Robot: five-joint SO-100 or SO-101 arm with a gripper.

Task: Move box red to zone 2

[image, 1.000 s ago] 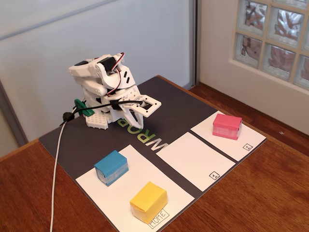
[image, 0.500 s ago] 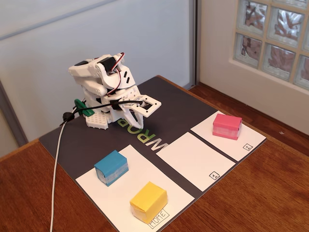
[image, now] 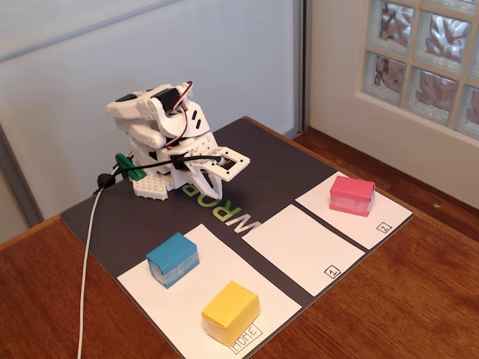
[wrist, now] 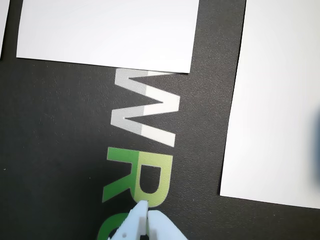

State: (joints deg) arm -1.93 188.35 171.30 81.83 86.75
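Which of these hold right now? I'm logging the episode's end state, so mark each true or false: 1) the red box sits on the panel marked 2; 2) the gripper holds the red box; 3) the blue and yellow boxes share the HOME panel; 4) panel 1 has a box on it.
1) True: the red box rests on zone 2.
2) False: the gripper is folded back near the arm's base, shut on nothing, far from that box.
3) True: the blue box and yellow box both sit on the HOME panel.
4) False: panel 1 is bare.
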